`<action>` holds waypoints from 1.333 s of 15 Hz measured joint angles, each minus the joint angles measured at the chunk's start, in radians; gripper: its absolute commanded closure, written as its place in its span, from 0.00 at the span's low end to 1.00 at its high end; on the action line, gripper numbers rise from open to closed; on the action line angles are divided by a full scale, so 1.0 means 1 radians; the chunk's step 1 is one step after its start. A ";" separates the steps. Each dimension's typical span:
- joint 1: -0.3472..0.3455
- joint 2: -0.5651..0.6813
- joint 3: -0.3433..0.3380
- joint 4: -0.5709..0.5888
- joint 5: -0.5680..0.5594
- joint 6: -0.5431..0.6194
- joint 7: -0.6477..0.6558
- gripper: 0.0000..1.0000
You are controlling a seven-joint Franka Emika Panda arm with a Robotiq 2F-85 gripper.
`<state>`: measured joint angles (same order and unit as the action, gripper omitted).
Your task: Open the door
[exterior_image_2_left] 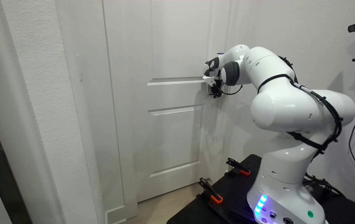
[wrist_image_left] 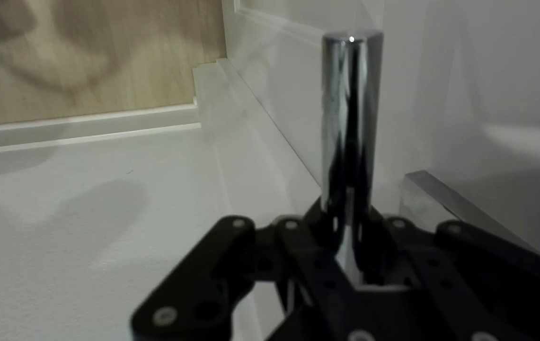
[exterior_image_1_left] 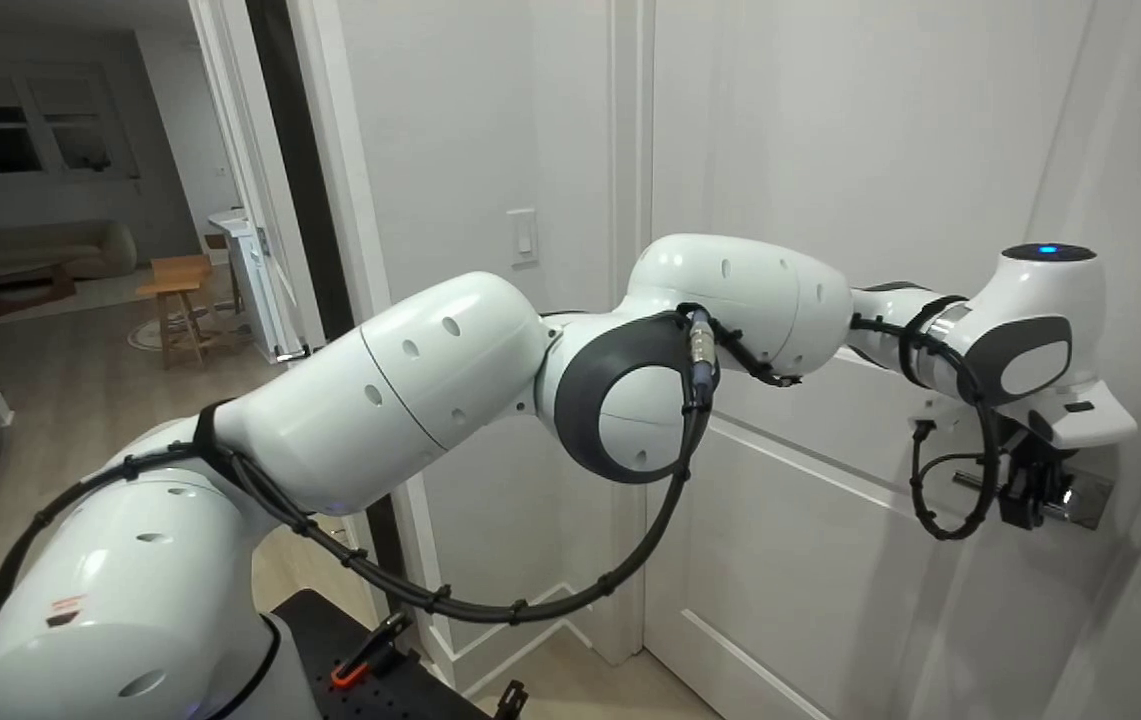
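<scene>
In an exterior view your gripper sits at the silver handle, in an exterior view the door looks closed beyond the arm, and in the wrist view the fingers clamp that handle, likely so you can turn it.

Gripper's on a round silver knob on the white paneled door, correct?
Not a round knob: the wrist view shows a straight silver lever handle extending out past the gripper. The rest holds: the gripper is on it, and the door is white and paneled.
</scene>
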<state>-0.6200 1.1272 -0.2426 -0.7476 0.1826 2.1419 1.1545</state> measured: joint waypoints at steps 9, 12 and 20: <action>0.000 0.004 -0.002 0.003 -0.001 0.004 -0.001 0.97; 0.004 0.004 -0.007 -0.006 -0.014 0.019 -0.001 0.97; 0.098 -0.037 -0.117 -0.143 -0.070 0.146 0.036 0.97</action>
<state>-0.5218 1.0900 -0.3598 -0.8909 0.1125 2.2882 1.1901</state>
